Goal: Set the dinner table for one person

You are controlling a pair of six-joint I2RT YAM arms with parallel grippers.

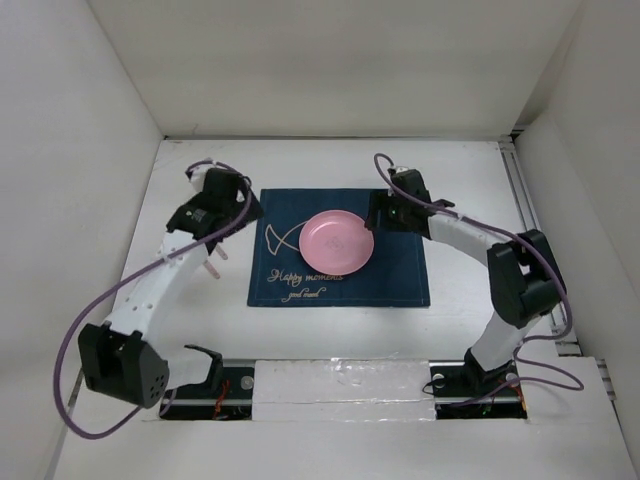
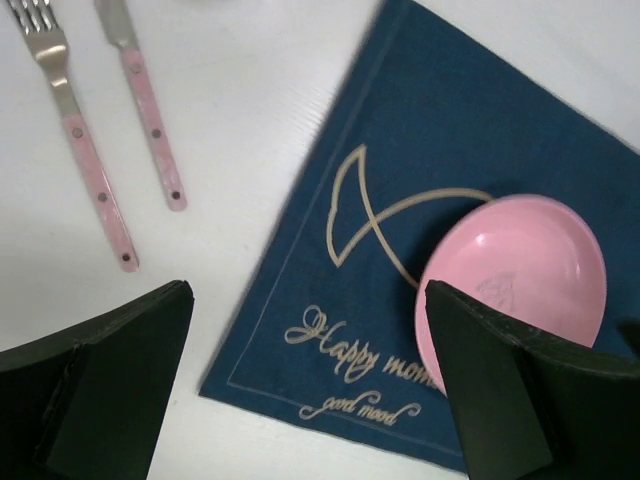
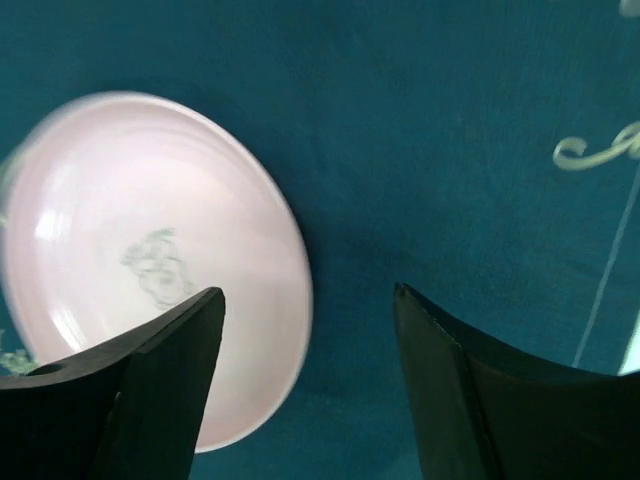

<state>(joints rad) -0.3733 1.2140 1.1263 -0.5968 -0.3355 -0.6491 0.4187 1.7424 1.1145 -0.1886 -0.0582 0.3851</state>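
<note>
step: plate (image 1: 337,243) laid on placemat (image 1: 400,285), ungripped
right fingers (image 3: 140,400): apart, plate rim beneath one
left fingers (image 2: 100,390): apart, empty
next: fork (image 2: 82,150), knife (image 2: 155,132) beyond left fingers, to be grasped

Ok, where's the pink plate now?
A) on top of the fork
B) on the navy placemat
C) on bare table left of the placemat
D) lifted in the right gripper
B: the pink plate rests on the navy placemat, and the right gripper beside it is open and holds nothing.

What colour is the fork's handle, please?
The fork handle is pink with dark rivets, clearest in the left wrist view.
</note>
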